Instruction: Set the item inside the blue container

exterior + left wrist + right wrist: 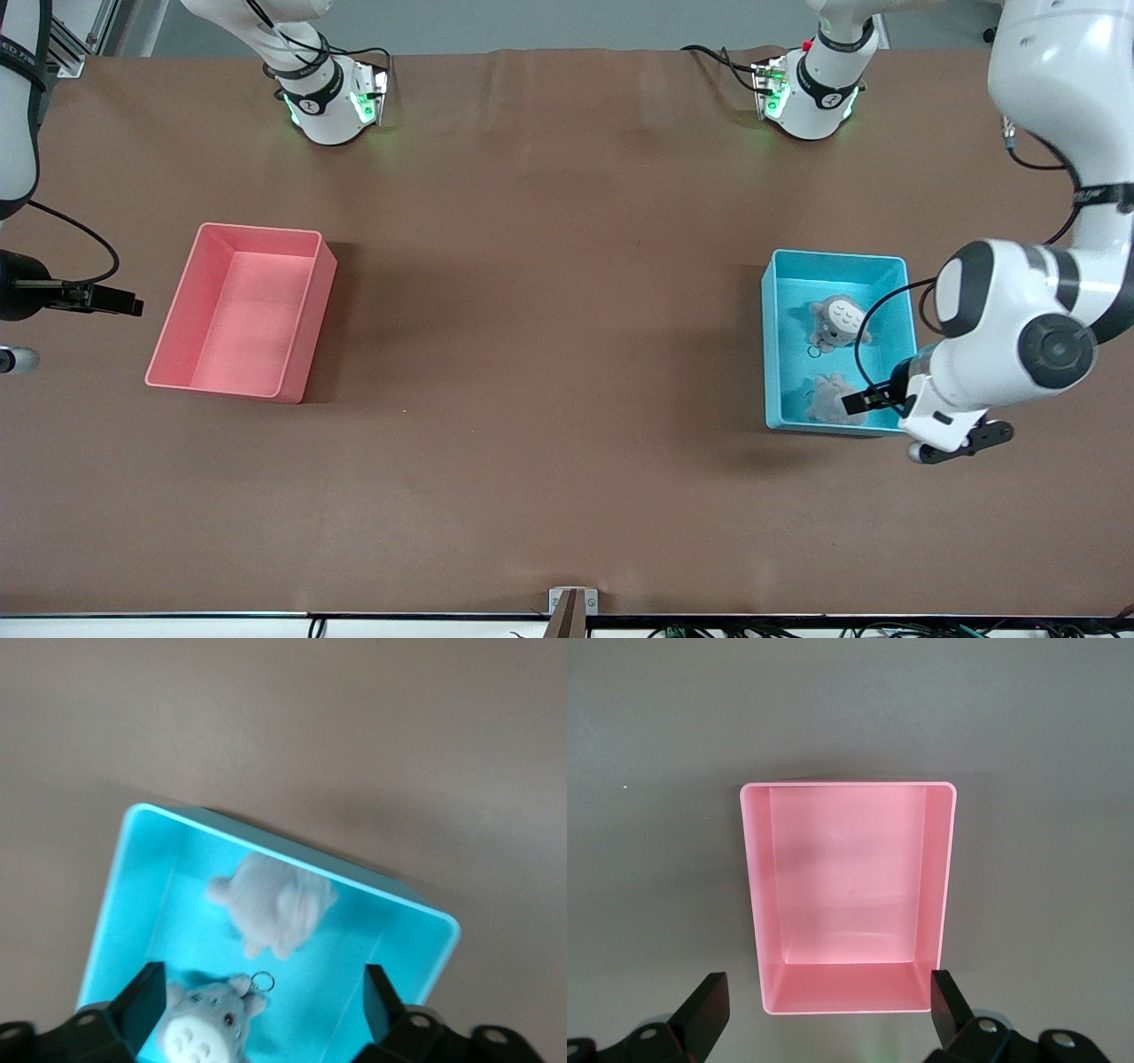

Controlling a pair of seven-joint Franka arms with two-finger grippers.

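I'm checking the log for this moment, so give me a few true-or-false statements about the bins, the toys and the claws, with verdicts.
1. Two plush toys lie in the blue bin. True: the owl-faced toy and the grey toy, which lies nearer the front camera.
2. The pink bin holds one toy. False: it is empty.
3. The left claw grips a toy. False: its fingers are spread, with nothing between them, above the blue bin.
4. The right claw is open. True: it sits by the pink bin, at the right arm's end of the table.
5. The two bins touch. False: they sit apart, toward the two ends of the table.
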